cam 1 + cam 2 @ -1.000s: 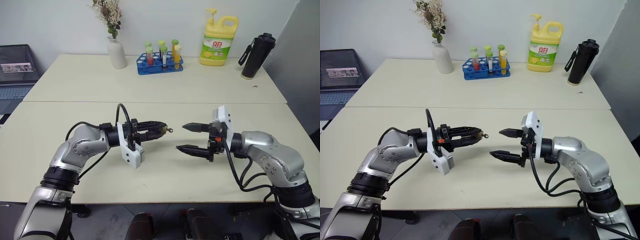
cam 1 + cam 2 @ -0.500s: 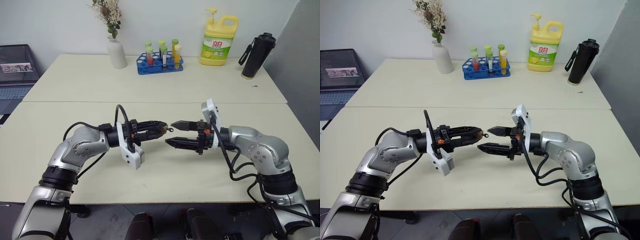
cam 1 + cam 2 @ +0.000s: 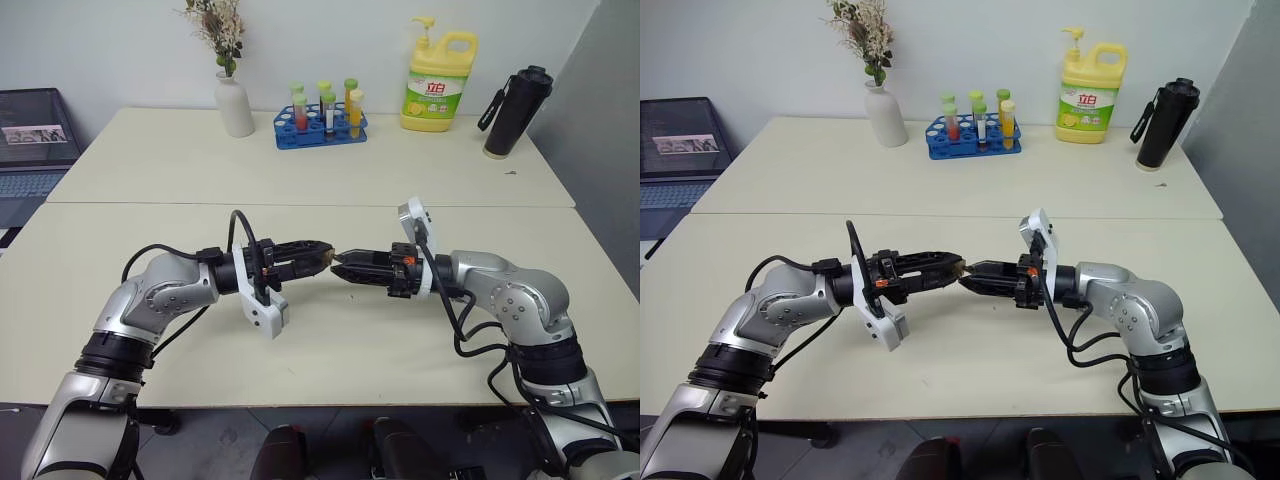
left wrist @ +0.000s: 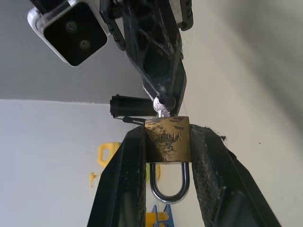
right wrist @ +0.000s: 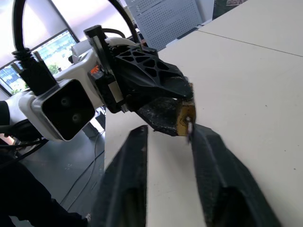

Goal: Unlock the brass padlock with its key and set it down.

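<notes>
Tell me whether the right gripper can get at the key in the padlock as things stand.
Probably yes: the left gripper holds the brass padlock with its key end facing out, and the right gripper is right at it, nothing between.

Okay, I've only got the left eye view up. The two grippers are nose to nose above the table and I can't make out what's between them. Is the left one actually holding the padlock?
Observer: Yes. The left wrist view shows the left gripper clamping the brass padlock by its two sides.
Operator: Has the shackle popped?
Observer: No. Both legs of the shackle sit in the body, and its loop points back toward the left wrist.
Operator: And the key?
Observer: Its key sticks out of the end opposite the shackle. The right gripper is right at the key's head, but I cannot tell whether it has hold of it.
</notes>
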Tool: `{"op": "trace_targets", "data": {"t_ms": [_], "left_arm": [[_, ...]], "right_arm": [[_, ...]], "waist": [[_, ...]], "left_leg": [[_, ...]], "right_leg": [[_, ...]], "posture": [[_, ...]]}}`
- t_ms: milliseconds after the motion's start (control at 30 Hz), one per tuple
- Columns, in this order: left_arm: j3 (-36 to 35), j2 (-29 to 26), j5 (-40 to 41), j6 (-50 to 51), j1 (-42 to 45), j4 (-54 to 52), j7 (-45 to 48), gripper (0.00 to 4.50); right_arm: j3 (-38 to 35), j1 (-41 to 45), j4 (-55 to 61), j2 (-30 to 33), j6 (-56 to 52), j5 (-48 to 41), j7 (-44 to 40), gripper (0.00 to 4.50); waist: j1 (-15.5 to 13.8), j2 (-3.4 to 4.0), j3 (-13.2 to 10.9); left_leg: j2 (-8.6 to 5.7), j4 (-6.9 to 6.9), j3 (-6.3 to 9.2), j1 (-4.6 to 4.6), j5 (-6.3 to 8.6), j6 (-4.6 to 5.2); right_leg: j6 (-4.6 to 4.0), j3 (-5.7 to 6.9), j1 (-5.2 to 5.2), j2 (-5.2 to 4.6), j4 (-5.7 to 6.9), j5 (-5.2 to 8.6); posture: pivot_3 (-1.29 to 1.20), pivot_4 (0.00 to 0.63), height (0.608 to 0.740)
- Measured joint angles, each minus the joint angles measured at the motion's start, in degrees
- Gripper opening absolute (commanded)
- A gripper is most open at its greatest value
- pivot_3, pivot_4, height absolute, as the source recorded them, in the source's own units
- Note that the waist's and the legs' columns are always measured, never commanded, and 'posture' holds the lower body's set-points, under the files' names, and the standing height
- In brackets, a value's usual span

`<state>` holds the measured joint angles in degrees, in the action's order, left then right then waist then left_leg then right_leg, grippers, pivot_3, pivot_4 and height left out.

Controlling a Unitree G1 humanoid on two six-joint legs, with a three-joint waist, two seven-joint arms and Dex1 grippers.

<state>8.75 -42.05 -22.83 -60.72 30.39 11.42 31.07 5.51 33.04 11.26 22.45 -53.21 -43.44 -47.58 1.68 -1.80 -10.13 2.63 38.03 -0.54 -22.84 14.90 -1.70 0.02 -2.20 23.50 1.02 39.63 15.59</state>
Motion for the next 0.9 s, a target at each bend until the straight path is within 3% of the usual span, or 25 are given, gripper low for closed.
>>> {"op": "trace_targets", "data": {"t_ms": [33, 800, 900], "left_arm": [[0.02, -0.01, 0.00, -0.05, 0.00, -0.09, -0.25, 0.94], [0.04, -0.53, -1.83, 1.03, -1.31, -1.87, -3.28, 0.94], [0.04, -0.52, -1.95, 1.55, -1.33, -1.95, -3.57, 0.94]], "right_arm": [[-0.04, 0.00, -0.24, 0.12, 0.00, 0.02, 0.07, 0.00], [-0.24, 2.29, -2.03, 0.63, -3.30, -0.59, -1.44, 0.00], [0.13, 2.28, -1.96, 0.75, -2.11, -0.26, -2.00, 0.60]], "waist": [[0.00, 0.00, 0.00], [0.00, 0.01, 0.00], [0.00, 0.01, 0.00]], "left_leg": [[0.00, 0.00, 0.00, 0.00, 0.00, 0.00], [0.01, -0.02, 0.01, 0.00, 0.00, 0.00], [0.00, -0.03, 0.01, 0.00, 0.00, 0.00]], "right_leg": [[0.00, 0.00, 0.00, 0.00, 0.00, 0.00], [0.00, 0.02, 0.01, -0.01, 0.00, 0.00], [0.00, 0.02, 0.01, -0.01, 0.00, 0.00]], "posture": [[0.00, 0.150, 0.740], [0.00, 0.150, 0.740], [0.00, 0.150, 0.740]]}}
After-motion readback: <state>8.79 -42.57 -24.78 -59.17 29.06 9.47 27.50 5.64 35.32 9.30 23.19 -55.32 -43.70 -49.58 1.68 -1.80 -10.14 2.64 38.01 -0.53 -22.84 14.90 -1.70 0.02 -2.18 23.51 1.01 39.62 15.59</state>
